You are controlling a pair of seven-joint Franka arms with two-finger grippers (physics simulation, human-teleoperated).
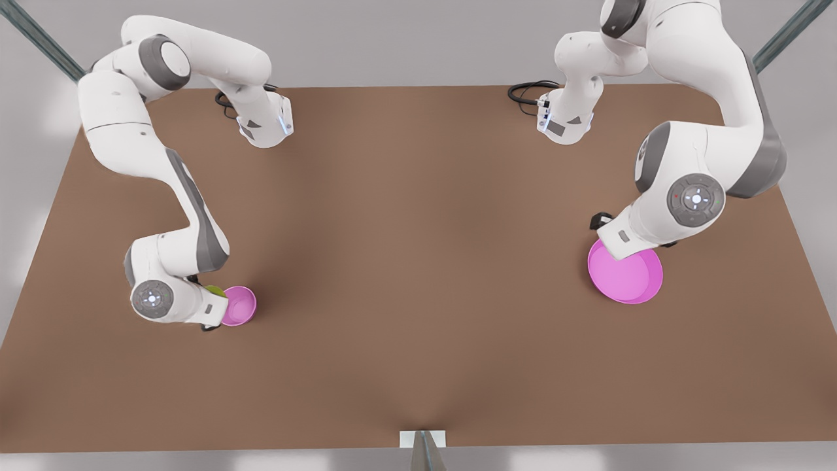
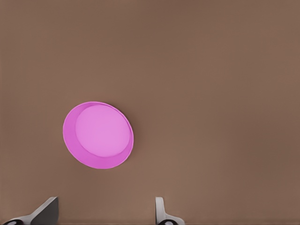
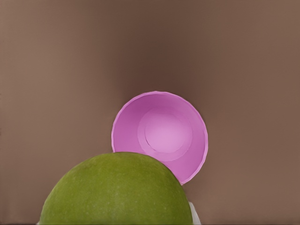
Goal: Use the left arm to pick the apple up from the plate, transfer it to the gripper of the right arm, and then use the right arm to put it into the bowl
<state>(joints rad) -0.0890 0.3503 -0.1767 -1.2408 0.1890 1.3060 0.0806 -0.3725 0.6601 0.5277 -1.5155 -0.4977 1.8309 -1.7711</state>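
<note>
The yellow-green apple sits right in front of the right wrist camera, with my right gripper shut on it. In the front view the apple peeks out beside the wrist, at the left rim of the small pink bowl. The bowl is empty and partly covered by the apple. My left gripper is open, and its fingertips frame bare table near the magenta plate. This left arm hovers over the far edge of the empty plate at the front view's right.
The brown table stretches between the two arms. Both arm bases with black cables stand at the far edge. A small white bracket sits at the near edge, and metal frame bars cross the far corners.
</note>
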